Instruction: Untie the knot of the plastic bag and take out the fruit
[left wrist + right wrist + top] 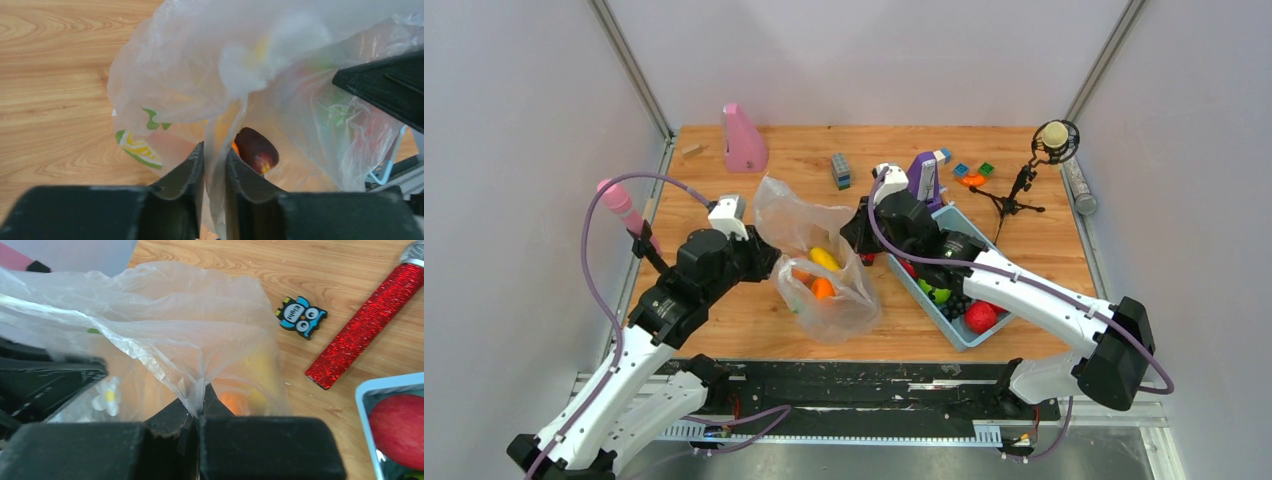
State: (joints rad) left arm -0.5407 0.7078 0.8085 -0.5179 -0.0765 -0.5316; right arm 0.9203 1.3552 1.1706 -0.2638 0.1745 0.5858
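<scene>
**Both tools on the bag, fruit not yet out**

The left tool point(214, 165) stands narrow, with a fold of the plastic bag point(819, 225) caught between its jaws. How firmly it bites I cannot tell, as a slim gap filled with film shows there. The right tool point(198, 400) is pressed fully together on another pinch of film on the opposite side. The bag sits between the two, at the middle of the desk point(744, 310) and a little toward the near edge, with its upper film standing up loosely.

Through the film the fruit shows inside: a yellow banana point(824, 258), an orange piece point(822, 288) and, in the left wrist view, a dark red piece point(256, 150) just beyond the jaws. By my reading, none of it has been taken out. The blue tray point(964, 340), toward the near right corner, holds a red apple point(980, 316) and other pieces apart from the bag.

The knot is what I cannot make out. No tied lump shows in any view, and the crumpled film hides whether the neck is undone or only pulled slack. From the two grips on opposite sides, I judge the work to be at the stage of spreading the bag, with the removal left to do. The left wrist view is soft and washed out. Any peach-coloured round fruit is hidden or too faint to find.
</scene>
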